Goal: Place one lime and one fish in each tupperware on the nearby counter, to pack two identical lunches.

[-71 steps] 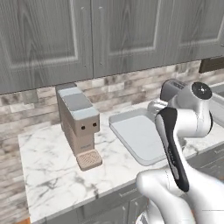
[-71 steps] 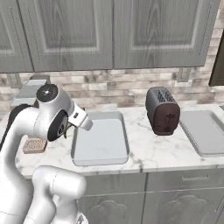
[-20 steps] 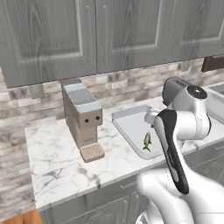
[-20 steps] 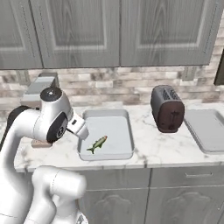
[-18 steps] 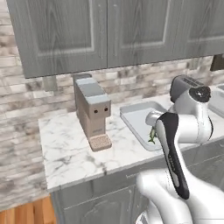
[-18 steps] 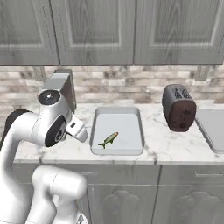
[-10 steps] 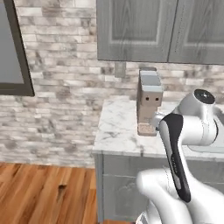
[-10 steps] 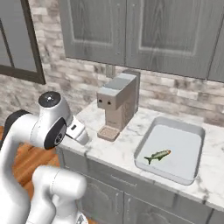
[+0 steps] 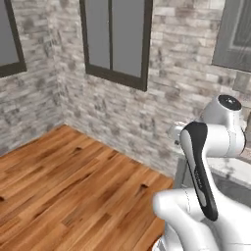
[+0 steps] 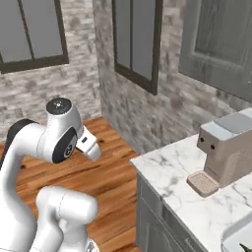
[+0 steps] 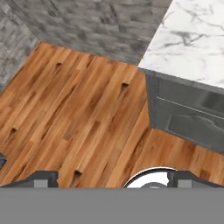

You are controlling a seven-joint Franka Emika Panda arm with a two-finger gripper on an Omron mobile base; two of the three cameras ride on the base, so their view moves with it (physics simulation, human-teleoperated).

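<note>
My gripper (image 11: 114,178) is open, its two dark fingertips (image 11: 42,177) wide apart with nothing between them. It hangs over the wooden floor, left of the counter's end (image 11: 192,39). In the right base view the white marble counter (image 10: 172,177) runs to the lower right. A corner of one light-grey tupperware (image 10: 232,237) shows at the bottom right edge, with the dark tip of a fish (image 10: 244,247) inside it. The limes are out of view.
A tan coffee machine (image 10: 230,147) stands on the counter by the wall. Grey cabinet fronts (image 11: 188,118) close off the counter's end. Wooden floor (image 9: 73,191), brick walls and dark-framed windows (image 9: 115,39) lie to the left.
The whole picture has swung left, so the camera moved: counter, coffee machine and tray slid to the right edge, floor and windows came in. A fish now lies in the once-empty tray.
</note>
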